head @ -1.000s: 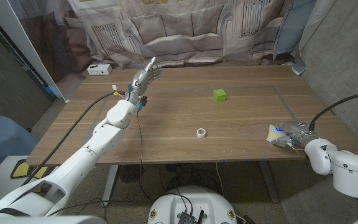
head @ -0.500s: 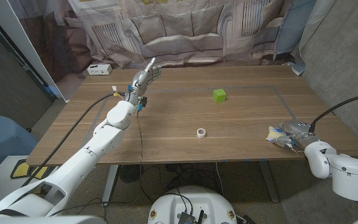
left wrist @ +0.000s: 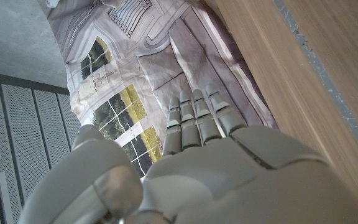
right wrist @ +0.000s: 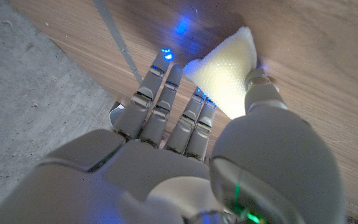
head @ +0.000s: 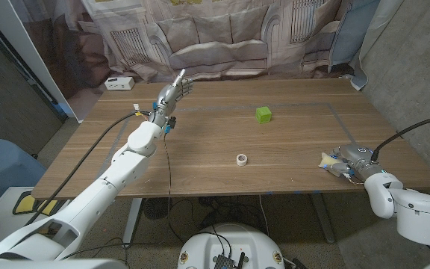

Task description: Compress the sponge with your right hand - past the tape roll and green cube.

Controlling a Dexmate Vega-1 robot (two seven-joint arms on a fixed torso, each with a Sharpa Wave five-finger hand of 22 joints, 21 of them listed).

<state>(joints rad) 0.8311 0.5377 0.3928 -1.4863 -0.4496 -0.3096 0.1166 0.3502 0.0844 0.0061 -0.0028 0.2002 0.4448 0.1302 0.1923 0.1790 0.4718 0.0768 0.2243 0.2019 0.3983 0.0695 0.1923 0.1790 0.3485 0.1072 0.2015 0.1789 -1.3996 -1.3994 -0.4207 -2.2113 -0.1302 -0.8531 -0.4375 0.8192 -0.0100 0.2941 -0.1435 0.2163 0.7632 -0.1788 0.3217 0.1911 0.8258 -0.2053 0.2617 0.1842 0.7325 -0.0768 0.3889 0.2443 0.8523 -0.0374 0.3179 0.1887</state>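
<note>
1. Right hand: lower right of the head view, near the table's front right corner. Its fingers are laid close together alongside the sponge, and the thumb comes over from the other side, so the hand holds the sponge between them.
2. Sponge: pale yellow, touching the right hand on the wooden table, a blunt corner sticking out toward picture left. In the right wrist view the sponge shows as a dimpled, pale wedge tapering to a rounded tip, with blue light falling on the fingers beside it.
3. Left hand: upper left of centre in the head view, raised above the table's far part. Fingers straight and side by side, thumb apart, holding nothing.
4. Green cube: upper middle of the head view, standing alone.
5. Tape roll: small white ring, centre of the head view, well apart from the sponge.
</note>
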